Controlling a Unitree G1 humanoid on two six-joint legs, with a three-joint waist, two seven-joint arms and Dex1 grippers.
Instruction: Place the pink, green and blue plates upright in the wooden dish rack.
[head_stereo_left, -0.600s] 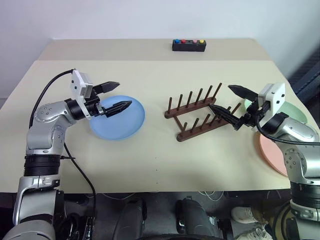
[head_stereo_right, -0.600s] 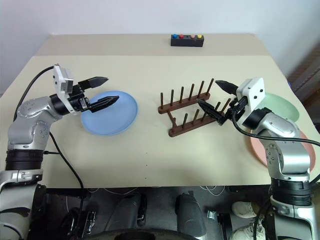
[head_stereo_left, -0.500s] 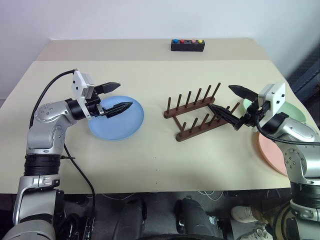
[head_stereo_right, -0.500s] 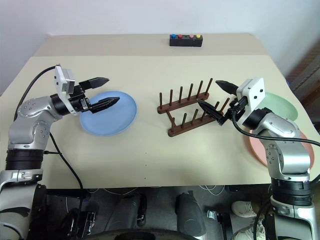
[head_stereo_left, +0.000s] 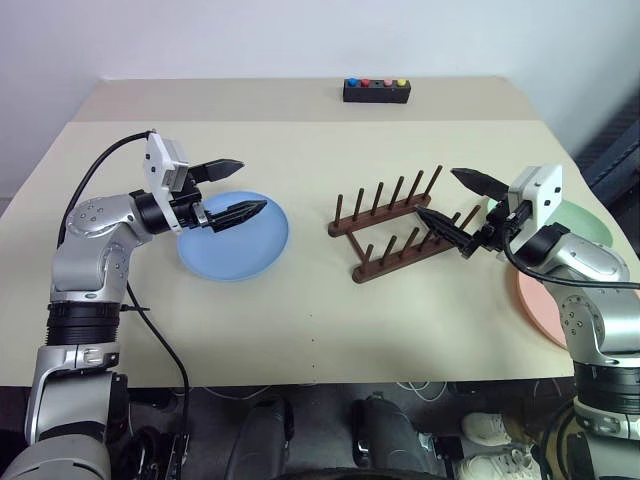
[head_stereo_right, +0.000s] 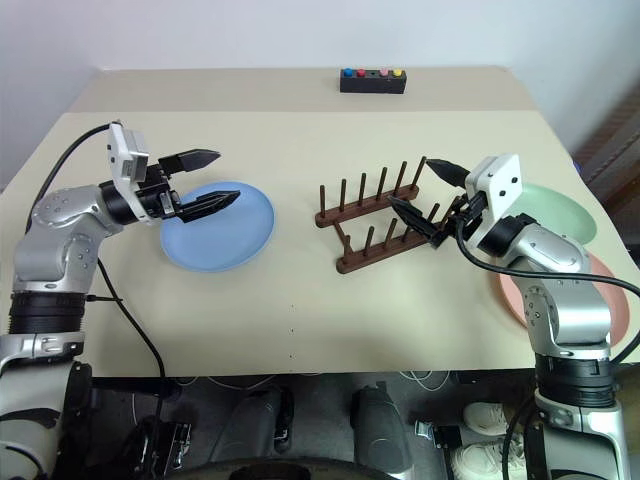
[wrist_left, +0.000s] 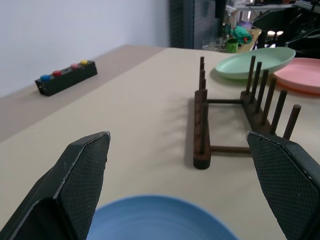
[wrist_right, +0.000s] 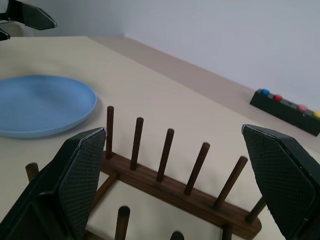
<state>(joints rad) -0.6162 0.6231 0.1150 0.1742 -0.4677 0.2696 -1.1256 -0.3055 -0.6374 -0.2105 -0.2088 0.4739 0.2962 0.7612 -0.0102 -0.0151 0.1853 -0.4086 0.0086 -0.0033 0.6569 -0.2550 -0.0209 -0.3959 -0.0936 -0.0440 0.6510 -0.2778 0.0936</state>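
The blue plate (head_stereo_left: 235, 242) lies flat on the left side of the table. My left gripper (head_stereo_left: 252, 185) hovers open well above it, with nothing between its fingers. The wooden dish rack (head_stereo_left: 393, 226) stands in the middle with no plate in it, its pegs upright. My right gripper (head_stereo_left: 437, 192) is open over the rack's right end, holding nothing. The green plate (head_stereo_left: 592, 225) lies flat at the far right, partly hidden behind my right hand. The pink plate (head_stereo_left: 540, 300) lies flat just in front of the green one. In the left wrist view, the rack (wrist_left: 205, 125) stands beyond the blue plate (wrist_left: 160, 220).
A small black box with coloured buttons (head_stereo_left: 376, 91) sits near the far edge of the beige table (head_stereo_left: 300, 320). The pink plate reaches close to the table's right edge. A wall rises behind the table.
My right gripper has edged slightly left toward the rack. The left gripper, the plates and the rack stay where they were.
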